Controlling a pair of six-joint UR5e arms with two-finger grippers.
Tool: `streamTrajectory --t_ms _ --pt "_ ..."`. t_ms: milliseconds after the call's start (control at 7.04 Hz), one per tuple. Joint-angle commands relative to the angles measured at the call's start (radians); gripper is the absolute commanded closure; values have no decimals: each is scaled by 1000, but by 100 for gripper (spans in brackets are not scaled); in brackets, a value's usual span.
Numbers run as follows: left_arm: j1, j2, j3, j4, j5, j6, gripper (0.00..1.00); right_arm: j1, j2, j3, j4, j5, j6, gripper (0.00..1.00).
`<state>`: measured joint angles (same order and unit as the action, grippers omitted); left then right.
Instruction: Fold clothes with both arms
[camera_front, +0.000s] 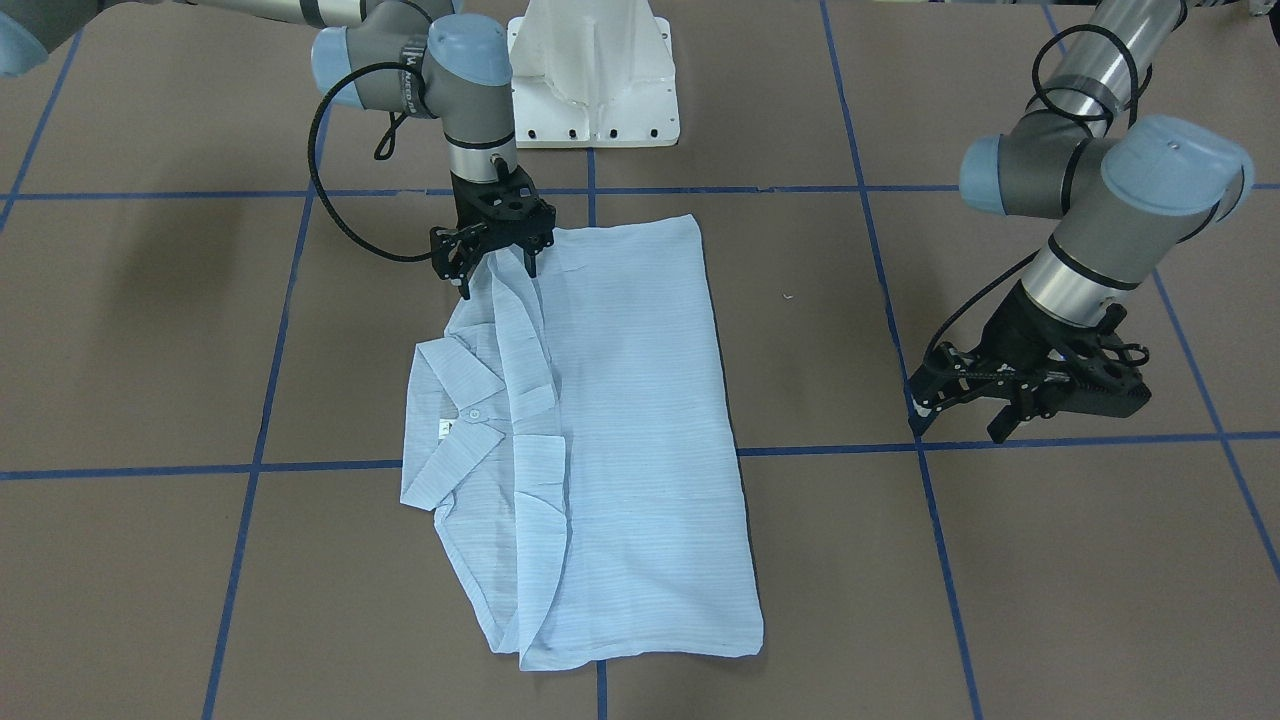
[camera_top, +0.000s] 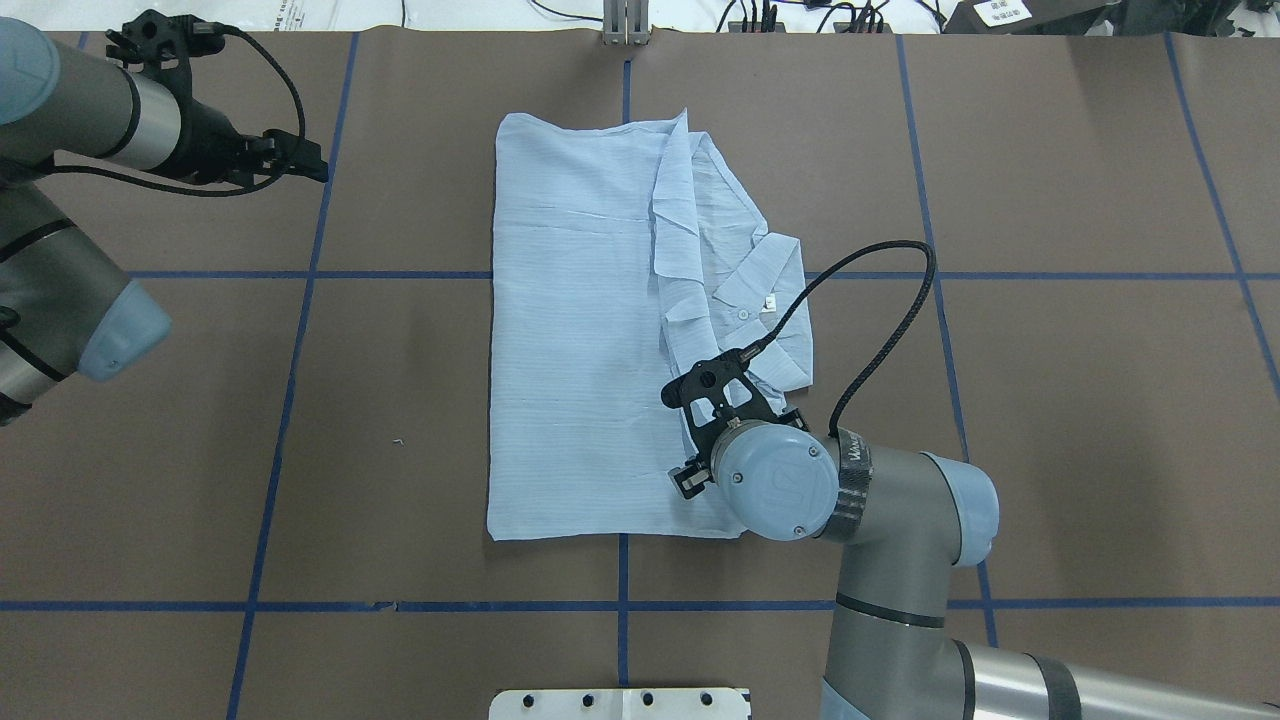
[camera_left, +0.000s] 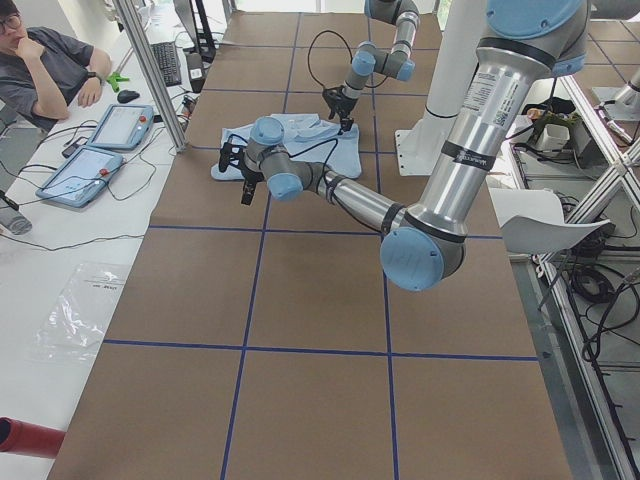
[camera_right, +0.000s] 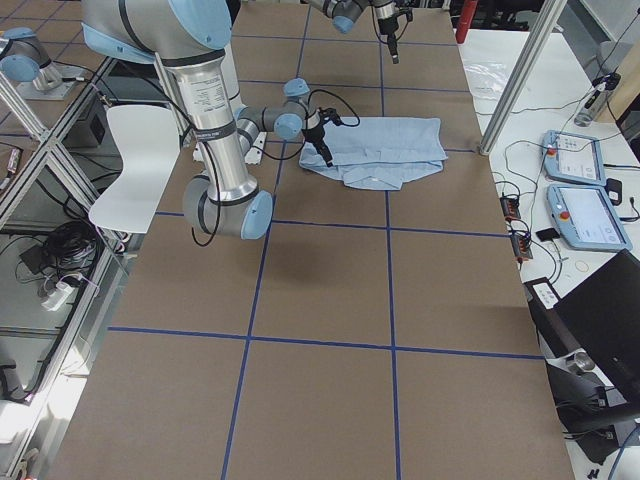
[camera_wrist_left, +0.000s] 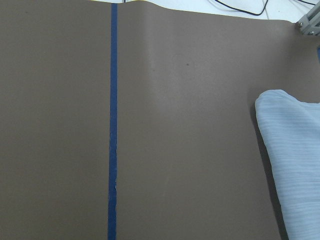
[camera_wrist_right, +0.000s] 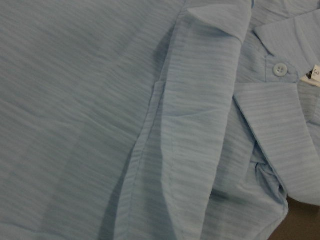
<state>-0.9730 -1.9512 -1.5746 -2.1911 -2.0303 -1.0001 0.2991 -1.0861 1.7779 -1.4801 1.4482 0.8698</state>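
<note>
The shirt (camera_front: 640, 420) is lying flat, roughly mid-table, folded into a long rectangle that runs from the base-side edge toward the operators' edge. It sits a bit closer to the operators' edge. The collar (camera_front: 450, 400) and its little white button (camera_wrist_right: 280, 69) are on the robot's right side of the pile. The sleeves or side panels are folded in over the body next to it, and they look kinda rumpled along that fold.

The right gripper (camera_front: 497, 281) is pointing straight down over the shirt's end nearest the base-side edge, on the collar side. Its fingers are spread wide and straddle the raised fold of fabric there. I honestly can't tell if the tips are touching the cloth, but it's not pinching anything. The right wrist cam is just a wall of striped blue fabric with the collar, the button and a bit of white label (camera_wrist_right: 314, 75).

The left gripper (camera_front: 957, 430) is well off to the robot's left, over the bare brown table (camera_front: 1100, 560) right by a blue tape line (camera_front: 1100, 438). Its fingers are apart and it's got nothing in them. Its wrist cam shows mostly bare table, with one rounded corner of the shirt at the side.

The white pedestal (camera_front: 595, 80) sits at the base-side edge, and a person (camera_left: 45, 60) is sitting past the operators' edge.
</note>
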Motion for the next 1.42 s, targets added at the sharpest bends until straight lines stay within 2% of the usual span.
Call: streamTrajectory --t_ms 0,284,852,1278 --pt "0 -5 -4 1 -7 0 0 14 -6 -3 1 3 -14 0" --pt "0 -5 -2 1 -7 0 0 52 -30 9 1 14 -46 0" --pt "0 -6 -5 1 -25 -8 0 152 -248 136 14 46 -163 0" --pt "0 -3 -5 -1 -25 -8 0 193 -259 170 17 69 -166 0"
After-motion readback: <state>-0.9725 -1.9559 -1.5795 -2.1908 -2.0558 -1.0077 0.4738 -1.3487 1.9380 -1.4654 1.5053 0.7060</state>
